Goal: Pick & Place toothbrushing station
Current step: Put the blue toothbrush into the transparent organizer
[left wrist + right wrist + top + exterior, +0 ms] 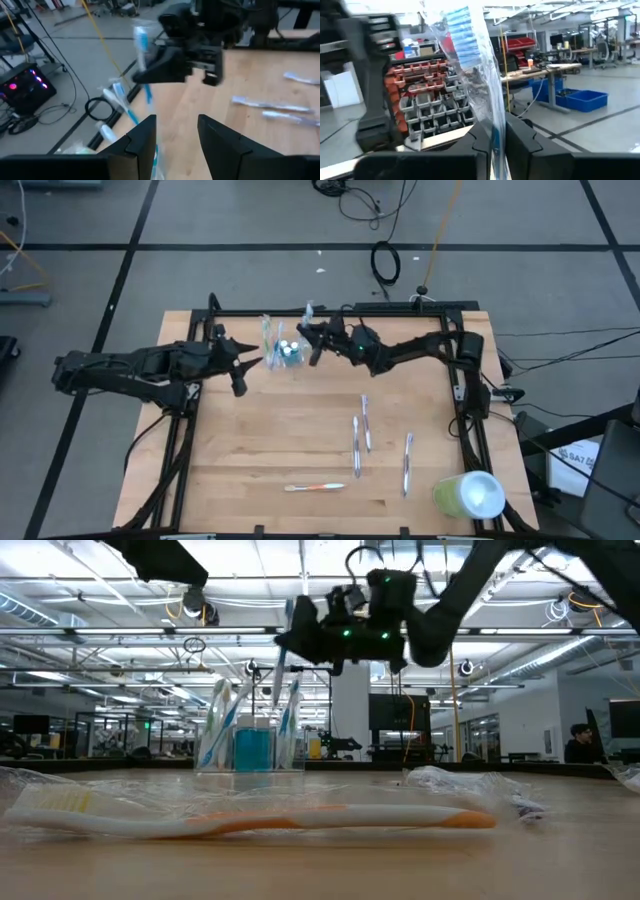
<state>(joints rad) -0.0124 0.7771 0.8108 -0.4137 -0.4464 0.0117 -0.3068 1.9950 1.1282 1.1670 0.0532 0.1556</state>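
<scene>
A clear cup [286,352] with several toothbrushes standing in it rests on the table's far middle; the low view shows it too [253,745]. My right gripper [312,336] hangs just right of the cup, shut on a blue toothbrush in clear wrapping [470,45], which also shows in the left wrist view [142,60]. My left gripper [175,135] stands open left of the cup, nothing between its fingers. Loose wrapped toothbrushes [362,430] lie on the table's middle, and an orange one [250,820] lies near the front edge. My right gripper pinches the wrapped blue toothbrush's handle [492,120] between its two fingers, below the bristle head. The fingers reach in roughly level from the table's right side and lie across the handle. The brush stands nearly upright, head up, clear of the table beside the cup.
A large lime-green cylinder with a white end [468,494] lies at the table's near right corner. A dark frame [468,410] runs along the table's edges. Bare wood lies between the cup and the loose brushes.
</scene>
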